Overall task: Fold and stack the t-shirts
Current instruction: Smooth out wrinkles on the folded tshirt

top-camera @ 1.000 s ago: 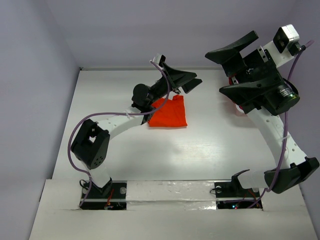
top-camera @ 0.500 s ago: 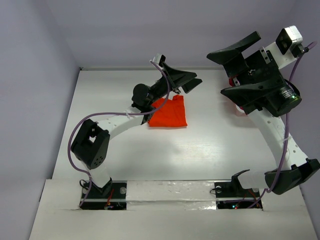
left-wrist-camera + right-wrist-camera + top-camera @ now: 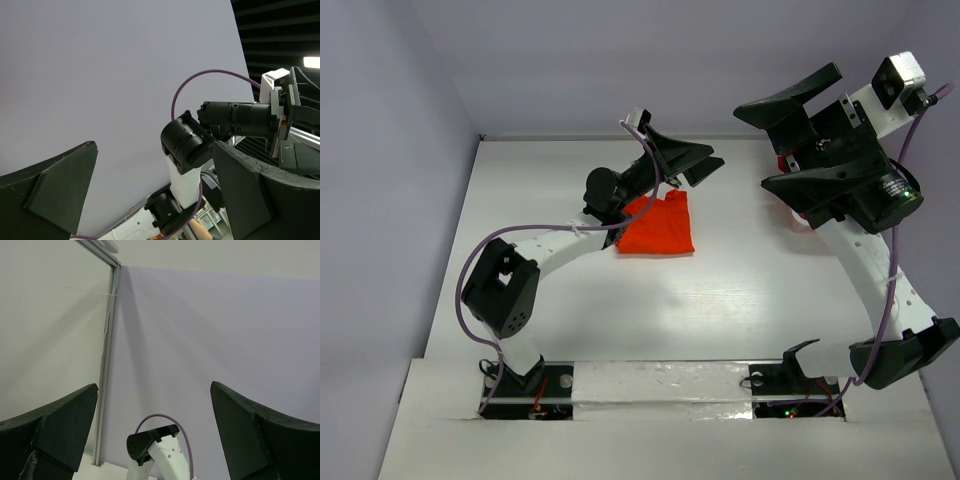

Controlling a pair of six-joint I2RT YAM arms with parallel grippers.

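One orange-red t-shirt [image 3: 657,227] lies folded into a rough square on the white table [image 3: 720,290], seen from the top view. My left gripper [image 3: 712,157] hangs just behind its far right corner, tilted upward, open and holding nothing. My right gripper [image 3: 750,143] is raised high at the back right, jaws spread wide and empty. Both wrist views look up at the lilac wall: the left gripper [image 3: 155,200] faces the right arm [image 3: 235,120], and the right gripper [image 3: 155,432] sees part of an arm low between its fingers. A pale pink scrap [image 3: 801,222] peeks from under the right arm; the rest there is hidden.
Lilac walls [image 3: 620,60] close the table at the back and left. The left arm's elbow [image 3: 500,290] sits at the near left, the right arm's elbow [image 3: 910,350] at the near right. A white ledge [image 3: 660,380] runs along the front edge.
The right gripper shifted slightly to the right in the first half second, then held still. The left arm and the orange-red shirt have not moved.
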